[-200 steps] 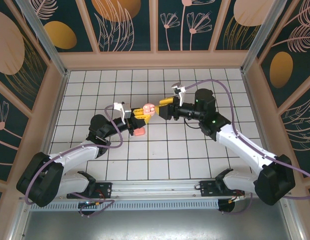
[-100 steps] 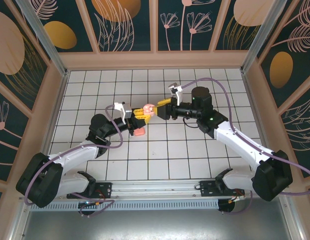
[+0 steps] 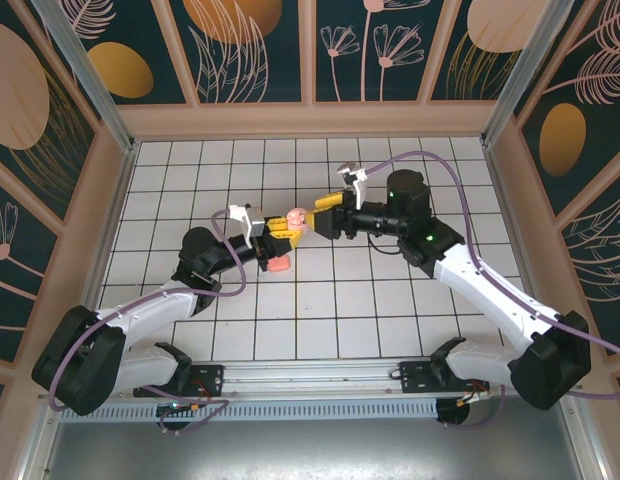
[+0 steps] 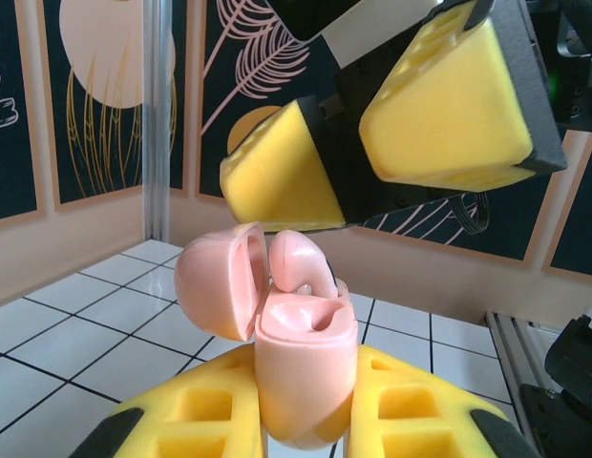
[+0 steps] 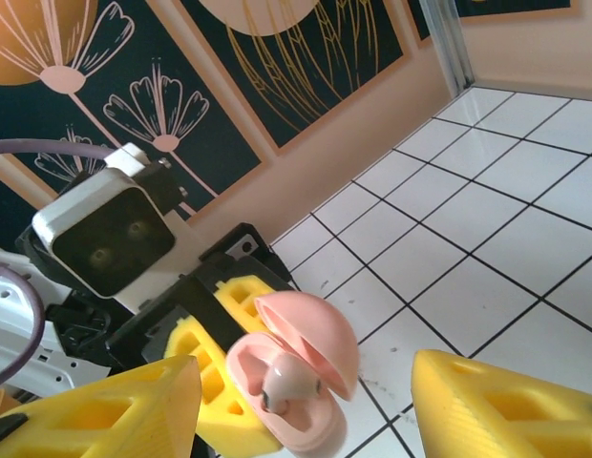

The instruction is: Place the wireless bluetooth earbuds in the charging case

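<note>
Plainly, everything turns on how the one visible earbud stands against the right jaws. It sits in the charging case with its stem down in a well and its rounded head poking above the rim, so its long axis runs roughly upright, leaning a little toward the opened lid. The left jaws are clenched on the lower body of the case, gripping it from both sides, and they carry it upright above the white tiled tabletop, near its middle in the top view. The right jaws are spread and grasp nothing. From the left wrist view they hang just above and beyond the earbud, and from the right wrist view the case and earbud lie straight ahead in the gap between them, apart from both sides. The right arm is therefore the free one, and it is close in. My judgement is that the earbud is only part-seated, so the next move would be a push along its long axis, down into the well. A push off that axis could tip it against the lid or out over the rim. The neighbouring well looks empty, though I cannot be sure.
</note>
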